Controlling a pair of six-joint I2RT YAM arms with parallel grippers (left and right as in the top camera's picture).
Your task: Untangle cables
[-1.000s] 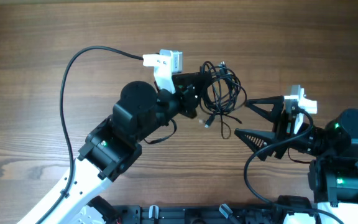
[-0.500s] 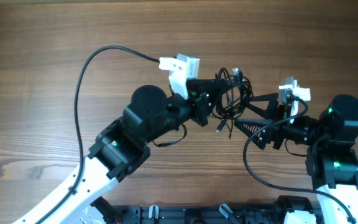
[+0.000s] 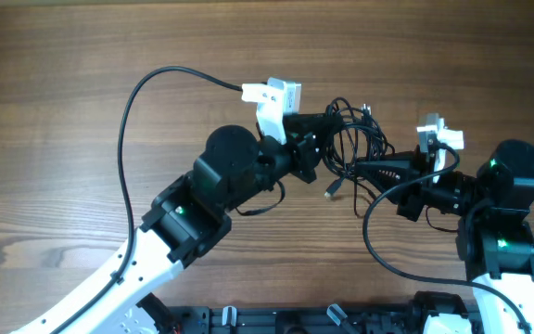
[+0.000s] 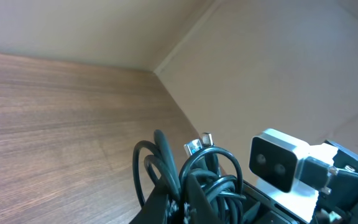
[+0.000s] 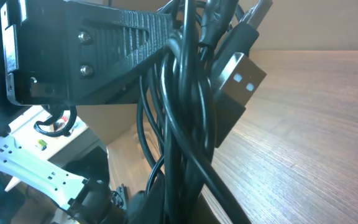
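Observation:
The cables (image 3: pixel 349 141) are a tangled bunch of thin black cords hanging in the air between my two arms. My left gripper (image 3: pixel 319 148) is shut on the bunch's left side, and in the left wrist view the loops (image 4: pixel 194 171) rise from between its jaws (image 4: pixel 182 208). From the right, my right gripper (image 3: pixel 363 170) is shut on the lower right strands. In the right wrist view the cords (image 5: pixel 178 130) run down between its jaws (image 5: pixel 185 208), with a USB plug (image 5: pixel 236 81) above. One small plug (image 3: pixel 333 191) dangles below the bunch.
The wooden table (image 3: pixel 82 56) lies under everything. The left arm's own thicker black cable (image 3: pixel 137 102) arcs up to its white wrist module (image 3: pixel 272 95). The right arm's white wrist module (image 3: pixel 437 137) sits close to the bunch. The arm bases stand along the near edge.
My left gripper carried the bunch to the right toward the right arm. The right gripper's jaws, wide open before, have closed on the bunch's right strands.

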